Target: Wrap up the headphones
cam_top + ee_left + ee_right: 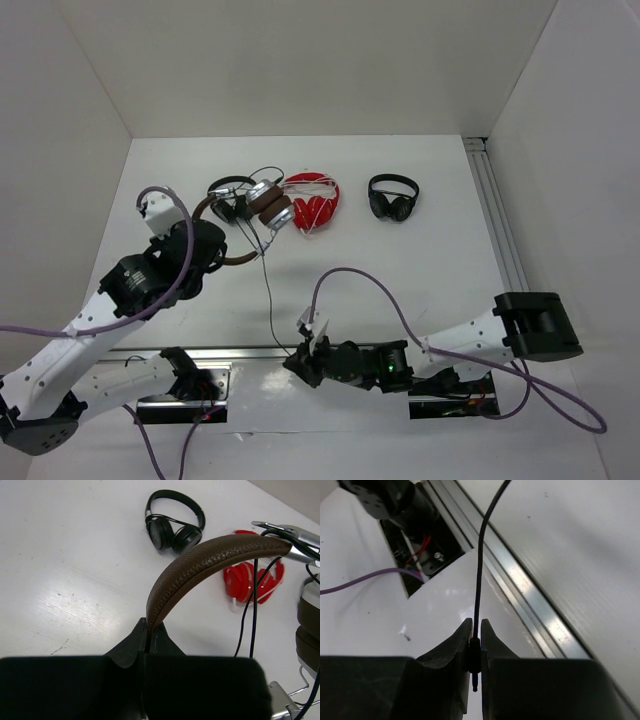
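The left arm's (pixel 105 305) jaws were closed on the dark brown headband of the headphones (pixel 268 206), gripping it partway along its arc. In the left wrist view the headband (pixel 200 562) curved up out of the jaws toward the silver cups. The headphones were held up well above the white desk (pixel 420 270), on the side of the red pair nearer the left arm.

The right arm's (pixel 470 335) jaws were shut on the thin dark cable (pixel 268 290), well apart from the red pair and down by the metal rail (pixel 250 350) at the near edge. In the right wrist view the cable (pixel 479 570) rose straight from between the jaws, and a short dark tip stuck out just past the grip. From there the single cable ran back up to the raised headphones.

By count there were four pairs. One was the brown pair held by the left jaws and one was the red pair with its white cord. Two were small and black, one (pixel 232 200) just beyond the brown pair from the red pair and the other (pixel 393 197) apart on the red pair's opposite side. There were two arms, and each set of jaws was holding something.
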Available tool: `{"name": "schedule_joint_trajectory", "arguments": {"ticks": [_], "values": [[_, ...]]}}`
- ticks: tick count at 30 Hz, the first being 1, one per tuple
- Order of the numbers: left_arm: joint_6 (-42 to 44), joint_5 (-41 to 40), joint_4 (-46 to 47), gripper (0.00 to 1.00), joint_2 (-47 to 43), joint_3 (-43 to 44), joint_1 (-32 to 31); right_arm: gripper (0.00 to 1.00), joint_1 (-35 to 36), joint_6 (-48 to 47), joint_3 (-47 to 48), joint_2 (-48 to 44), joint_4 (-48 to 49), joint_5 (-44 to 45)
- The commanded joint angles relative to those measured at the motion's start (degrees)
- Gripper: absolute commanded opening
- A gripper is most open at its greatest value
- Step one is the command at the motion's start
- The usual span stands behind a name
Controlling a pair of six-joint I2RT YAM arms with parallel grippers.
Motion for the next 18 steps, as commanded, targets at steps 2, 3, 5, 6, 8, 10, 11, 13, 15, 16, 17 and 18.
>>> {"name": "schedule_joint_trajectory", "arguments": {"ticks": [2,3,5,6,8,10,11,13,15,16,17,18], "values": [[4.4,3.0,10.2,0.00,0.1,-4.0,4.3,0.00,6.4,-0.5,5.5,-5.8,-13.3,13.4],[4.9,3.0,11.8,0.00,0.1,-4.9,4.3,0.00,7.4,-0.5,6.3,-5.9,-15.8,14.1],[4.4,4.4,11.8,0.00,1.7,-6.1,5.7,0.00,9.7,-0.5,9.2,-6.5,-18.1,15.7],[3.9,4.4,11.8,0.00,2.4,-6.1,5.7,0.00,11.2,-1.0,10.3,-6.5,-19.9,16.4],[3.4,5.0,11.8,0.00,4.3,-6.8,6.3,0.00,12.6,-1.6,13.4,-5.3,-21.8,18.8],[3.4,5.0,11.8,0.00,4.9,-7.5,6.8,0.00,13.7,-1.6,15.4,-5.3,-24.9,20.1],[3.4,5.5,11.8,0.00,5.7,-8.1,7.6,0.00,14.5,-2.1,17.4,-4.8,-25.8,20.6],[3.4,6.0,11.8,0.00,6.5,-8.6,8.2,0.00,15.2,-2.8,20.0,-4.8,-27.8,21.2],[2.7,6.6,11.8,0.00,7.1,-9.4,8.2,0.00,15.2,-4.5,21.9,-5.5,-29.7,21.2],[1.9,7.2,11.8,0.00,7.1,-10.8,8.2,0.00,15.2,-5.1,22.9,-6.0,-30.3,21.2],[1.9,7.2,11.8,0.00,7.1,-11.5,8.2,0.00,15.2,-5.6,24.5,-6.0,-31.0,21.2],[1.1,8.0,11.8,0.00,7.1,-12.4,8.2,0.00,15.2,-6.5,25.4,-6.0,-32.5,21.2]]}}
